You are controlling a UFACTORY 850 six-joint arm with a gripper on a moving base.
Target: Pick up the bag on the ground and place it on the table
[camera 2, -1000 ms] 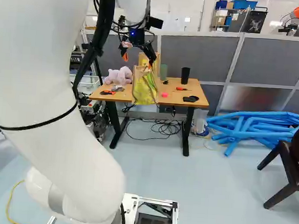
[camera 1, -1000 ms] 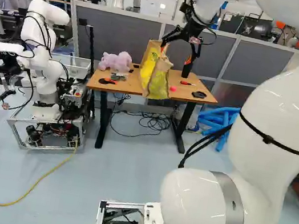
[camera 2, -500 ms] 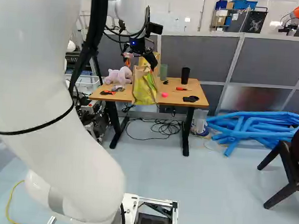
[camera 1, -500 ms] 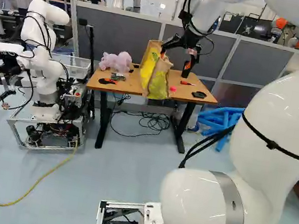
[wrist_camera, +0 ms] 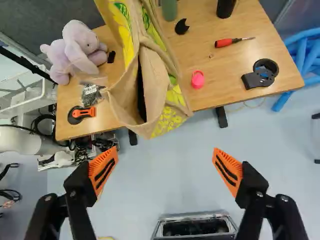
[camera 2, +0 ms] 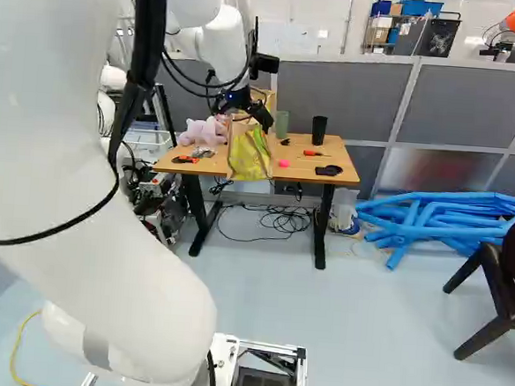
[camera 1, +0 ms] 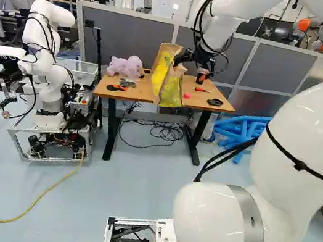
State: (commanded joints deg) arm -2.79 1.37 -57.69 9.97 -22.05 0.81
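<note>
In the left base view my gripper [camera 1: 189, 68] hangs over the tabletop at the bag's upper part, partly in front of it. The yellow and tan bag [camera 1: 169, 85] stands upright on the wooden table [camera 1: 113, 92], its lower front reaching past the near edge. In the wrist view the gripper [wrist_camera: 165, 162] is wide open with nothing between its orange pads. Ahead of the fingers is the bag [wrist_camera: 162, 102], its mouth partly open towards them; its base is hidden.
On the table are a purple plush toy [wrist_camera: 75, 50], green cup [wrist_camera: 169, 9], black cup [wrist_camera: 226, 7], screwdriver [wrist_camera: 227, 43] and pink object [wrist_camera: 198, 79]. Another robot [camera 1: 46, 63] stands left. Blue tubes [camera 2: 450, 220] and a chair [camera 2: 498, 298] are at the right.
My arm has lowered the open gripper towards the bag's top and tilted its wrist. The bag stands in the same place on the table. The base has not moved.
</note>
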